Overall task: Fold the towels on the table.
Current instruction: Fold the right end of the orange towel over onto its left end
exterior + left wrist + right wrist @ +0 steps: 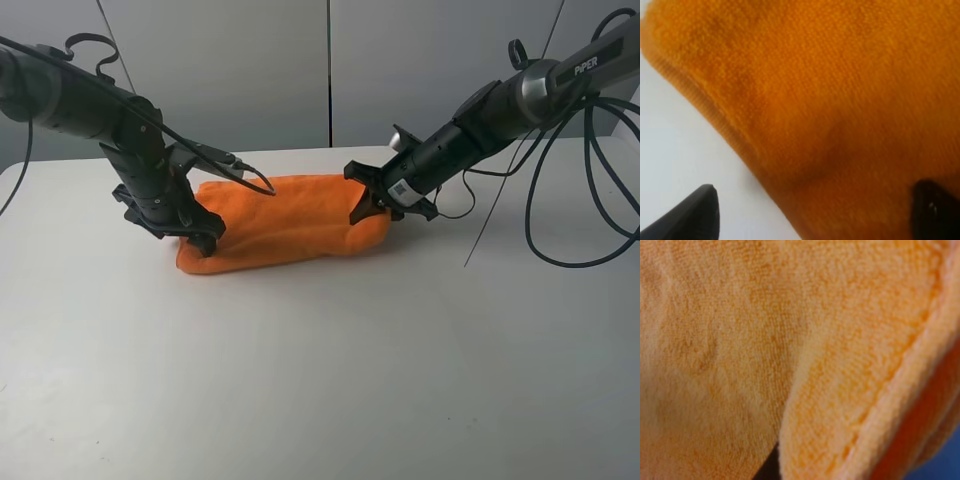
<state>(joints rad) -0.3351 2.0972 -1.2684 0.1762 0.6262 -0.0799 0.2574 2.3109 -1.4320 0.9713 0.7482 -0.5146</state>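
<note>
The left gripper (202,236) is hanging with its jaws apart at the left end of the towel (290,225), while the right gripper (368,206), closed on the cloth at the right end, is risking dragging one side askew.

On my screen the towel (290,225) is one bright, even orange with no print. Close up in the wrist views, its fuzzy pile breaks into paler and darker orange patches, ribbed along its edge. The table (320,380) is plain matte white. The left gripper (200,238) and right gripper (368,200) are black, as are the cables (590,200). The wall (230,70) is pale grey.
</note>
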